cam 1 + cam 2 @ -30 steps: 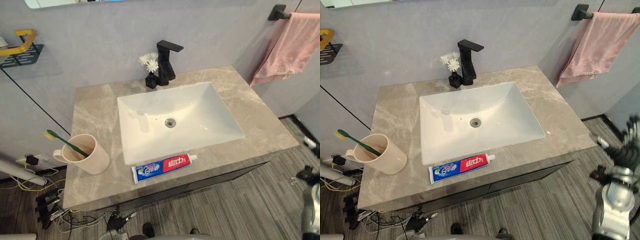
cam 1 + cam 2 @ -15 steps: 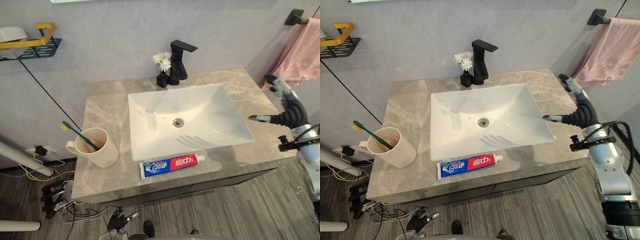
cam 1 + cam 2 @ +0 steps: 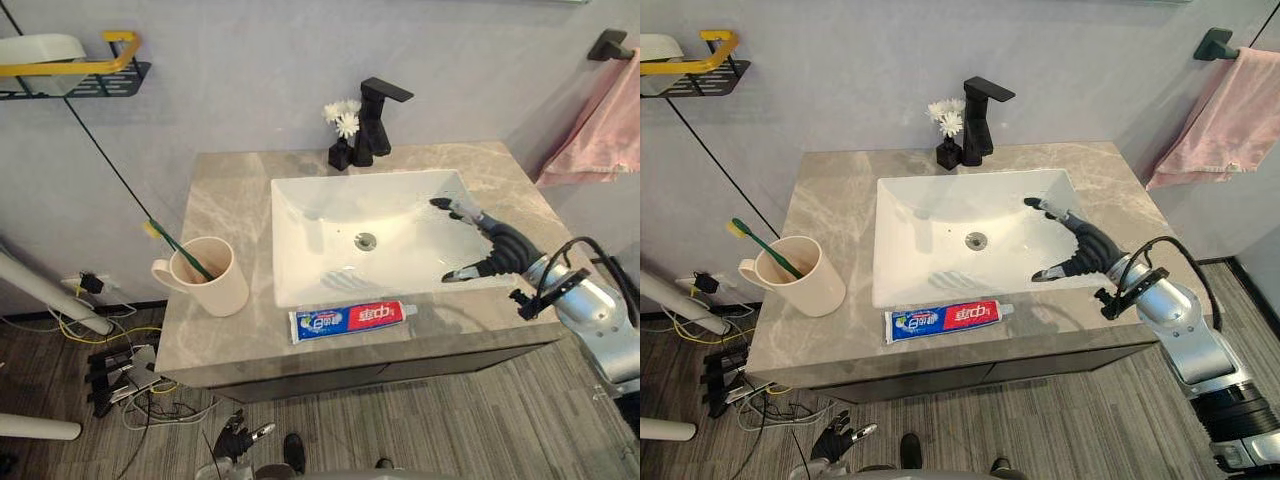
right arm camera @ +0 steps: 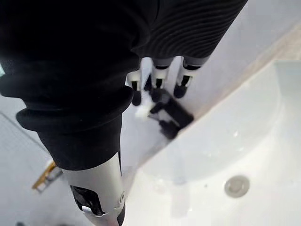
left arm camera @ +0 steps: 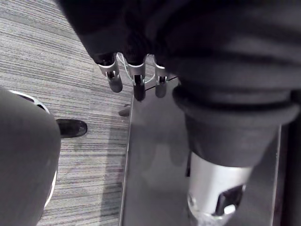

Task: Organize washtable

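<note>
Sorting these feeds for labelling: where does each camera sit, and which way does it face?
Left eye view: head, looking down at washtable, sink, toothpaste; right hand open over the sink.
Right eye view: beside it, same scene and hand.
Left wrist view: left wrist, facing down past the open left hand to the floor.
Right wrist view: right wrist, facing past its fingers across the sink to the faucet.
Shared: eye views and right wrist view show faucet and drain.
</note>
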